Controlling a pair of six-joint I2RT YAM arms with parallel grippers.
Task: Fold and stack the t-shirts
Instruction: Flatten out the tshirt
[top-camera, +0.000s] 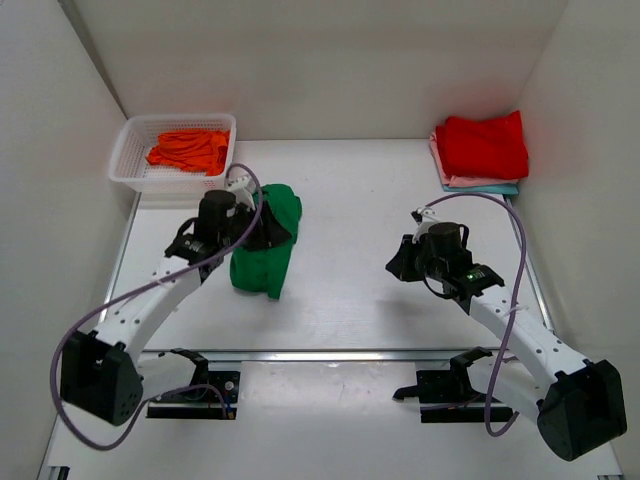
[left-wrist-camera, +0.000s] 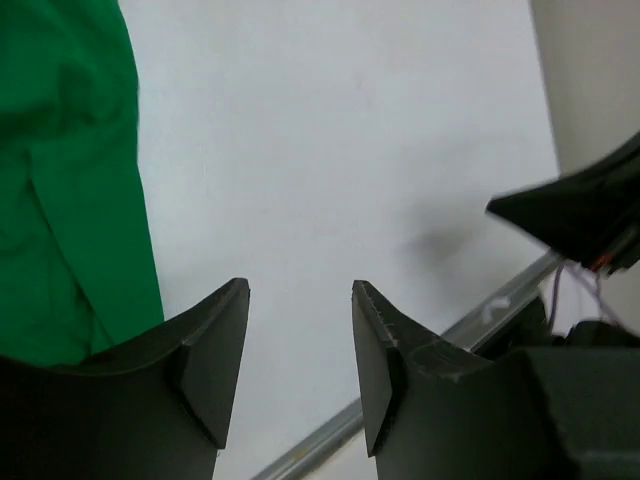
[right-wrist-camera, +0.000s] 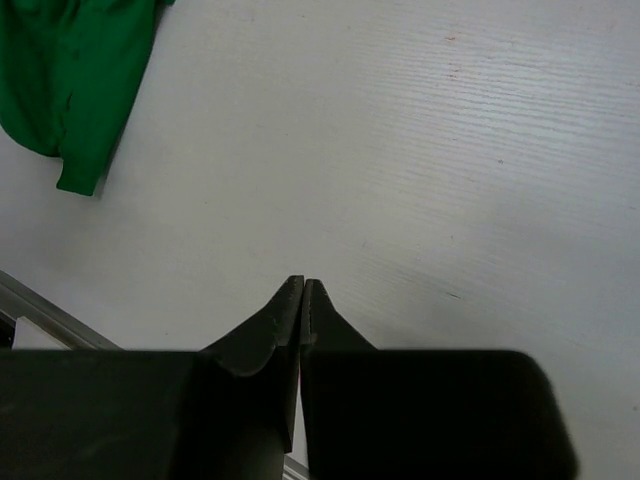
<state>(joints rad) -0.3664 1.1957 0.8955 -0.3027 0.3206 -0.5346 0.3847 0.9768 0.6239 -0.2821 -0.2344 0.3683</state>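
Observation:
A bright green t-shirt (top-camera: 262, 250) lies crumpled in a heap left of the table's middle. My left gripper (top-camera: 268, 233) is well above the heap. In the left wrist view it (left-wrist-camera: 300, 290) is open and empty, with bare table between the fingers and the green cloth (left-wrist-camera: 70, 200) beside the left finger. My right gripper (top-camera: 400, 262) hangs over bare table right of the middle, shut and empty (right-wrist-camera: 303, 283). The green shirt (right-wrist-camera: 70, 70) shows at its upper left. Folded red (top-camera: 483, 147), pink (top-camera: 437, 160) and teal (top-camera: 490, 188) shirts are stacked at the back right. An orange shirt (top-camera: 188, 150) lies in the basket.
A white lattice basket (top-camera: 128, 165) stands at the back left corner. White walls close in the table on three sides. A metal rail (top-camera: 330, 354) runs along the near edge by the arm bases.

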